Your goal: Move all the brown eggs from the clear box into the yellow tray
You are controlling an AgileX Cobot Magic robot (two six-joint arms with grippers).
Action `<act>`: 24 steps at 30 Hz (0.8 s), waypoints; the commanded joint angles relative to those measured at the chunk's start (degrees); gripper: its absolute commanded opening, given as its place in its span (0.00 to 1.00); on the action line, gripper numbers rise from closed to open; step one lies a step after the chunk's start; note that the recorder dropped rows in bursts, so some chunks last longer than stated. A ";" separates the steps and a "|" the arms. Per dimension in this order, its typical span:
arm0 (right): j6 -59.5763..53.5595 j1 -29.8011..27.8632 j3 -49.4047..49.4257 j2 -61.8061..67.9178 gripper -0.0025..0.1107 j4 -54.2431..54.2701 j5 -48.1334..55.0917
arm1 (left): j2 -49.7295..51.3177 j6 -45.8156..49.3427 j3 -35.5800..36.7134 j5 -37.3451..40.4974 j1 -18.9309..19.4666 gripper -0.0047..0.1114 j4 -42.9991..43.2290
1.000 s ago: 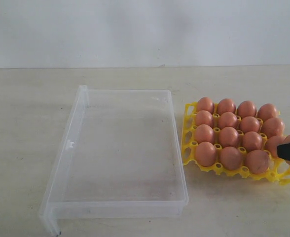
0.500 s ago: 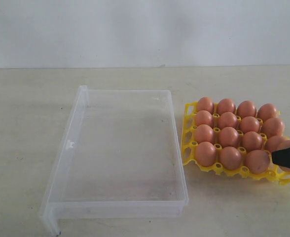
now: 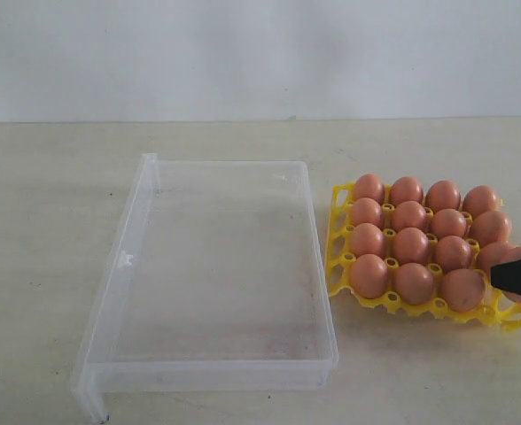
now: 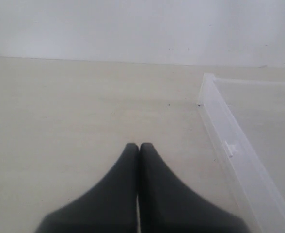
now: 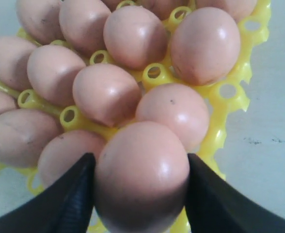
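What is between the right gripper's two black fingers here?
One orange-brown oval egg, touched by both black fingers, at the bright yellow plastic lattice tray's corner; the right wrist view shows it.

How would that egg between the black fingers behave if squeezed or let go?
The gripped egg is rounded and smooth, so it would probably roll on the table; cups of the yellow tray should steady it. Its shine suggests it could slip from the fingers. A hard squeeze would likely crack its shell.
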 commanded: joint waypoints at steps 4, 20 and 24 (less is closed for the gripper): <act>-0.57 0.05 -0.34 -0.06 0.55 2.93 0.53 | 0.04 -0.42 -0.10 -0.03 -0.19 0.00 0.11; 17.01 0.05 -1.07 -1.03 0.02 -2.84 -15.65 | 0.04 -0.42 -0.10 -0.03 -0.19 0.00 0.11; 17.90 0.05 -1.07 -7.80 0.02 -0.52 -15.09 | 0.04 -0.42 -0.10 -0.03 -0.19 0.00 0.11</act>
